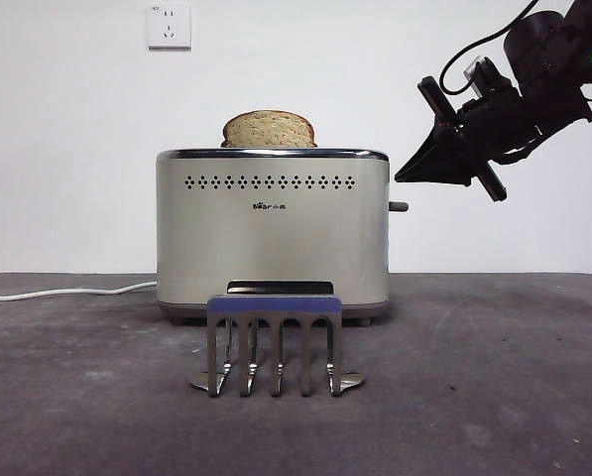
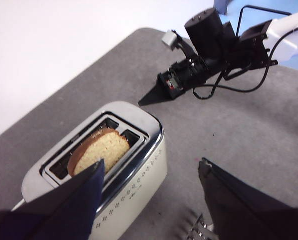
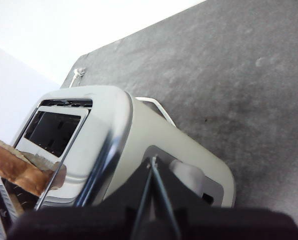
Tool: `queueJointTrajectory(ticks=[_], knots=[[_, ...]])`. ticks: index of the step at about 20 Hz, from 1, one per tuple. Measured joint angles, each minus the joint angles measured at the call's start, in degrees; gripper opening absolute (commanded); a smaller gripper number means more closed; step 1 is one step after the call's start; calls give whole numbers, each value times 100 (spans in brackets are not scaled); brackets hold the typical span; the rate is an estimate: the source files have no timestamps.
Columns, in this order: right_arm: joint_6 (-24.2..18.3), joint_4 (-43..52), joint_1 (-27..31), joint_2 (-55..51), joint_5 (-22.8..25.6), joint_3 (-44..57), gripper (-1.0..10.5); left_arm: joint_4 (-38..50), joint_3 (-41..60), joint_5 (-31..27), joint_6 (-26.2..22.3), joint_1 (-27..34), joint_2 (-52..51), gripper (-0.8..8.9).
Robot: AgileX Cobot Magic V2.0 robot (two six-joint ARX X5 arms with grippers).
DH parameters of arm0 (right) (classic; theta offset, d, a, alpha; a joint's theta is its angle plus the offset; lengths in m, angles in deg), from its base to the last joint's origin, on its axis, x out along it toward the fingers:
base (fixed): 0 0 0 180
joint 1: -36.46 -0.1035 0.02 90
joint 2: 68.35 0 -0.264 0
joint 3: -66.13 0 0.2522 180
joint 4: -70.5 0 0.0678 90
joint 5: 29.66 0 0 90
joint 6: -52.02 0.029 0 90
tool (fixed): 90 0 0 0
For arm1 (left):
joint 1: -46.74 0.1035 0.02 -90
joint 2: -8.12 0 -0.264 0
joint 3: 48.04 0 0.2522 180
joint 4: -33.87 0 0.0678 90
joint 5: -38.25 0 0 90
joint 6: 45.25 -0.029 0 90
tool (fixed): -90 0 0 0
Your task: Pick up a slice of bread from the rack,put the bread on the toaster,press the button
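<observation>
Already the slice of bread (image 1: 269, 130) stands upright in a slot of the toaster (image 1: 272, 238), its domed top poking above the chrome rim, with no fingers touching it. The right gripper (image 1: 403, 177) hangs in the air just beside the toaster's end, above the small lever knob (image 1: 399, 207) that sticks out there; its fingers are pressed together into a single dark point, holding nothing. The left gripper (image 2: 151, 172) hovers above the toaster with its fingers spread wide, the bread lying below and apart from them, nearer one finger than the other. Down in front of the toaster the rack (image 1: 274, 342) stands on the grey counter (image 1: 494, 377) with bare prongs. A small dark logo (image 1: 269, 207) sits under the row of dots on the toaster's face, too small to read. A white cord (image 1: 58, 293) trails off along the counter, and a wall socket (image 1: 169, 25) shows behind.
</observation>
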Motion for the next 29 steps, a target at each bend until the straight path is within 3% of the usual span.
queueJointTrajectory(ticks=[7,11,17,29], knots=[[-94,-98,-28,192,116,-2,-12,11,0,2,17,0,0,324],[-358,-415,-59,332,389,-26,-12,9,0,2,17,0,0,324],[-743,-697,-57,568,396,-96,-12,7,0,0,17,0,0,324],[-997,-885,-59,743,560,-192,-12,-116,0,0,17,0,0,324]])
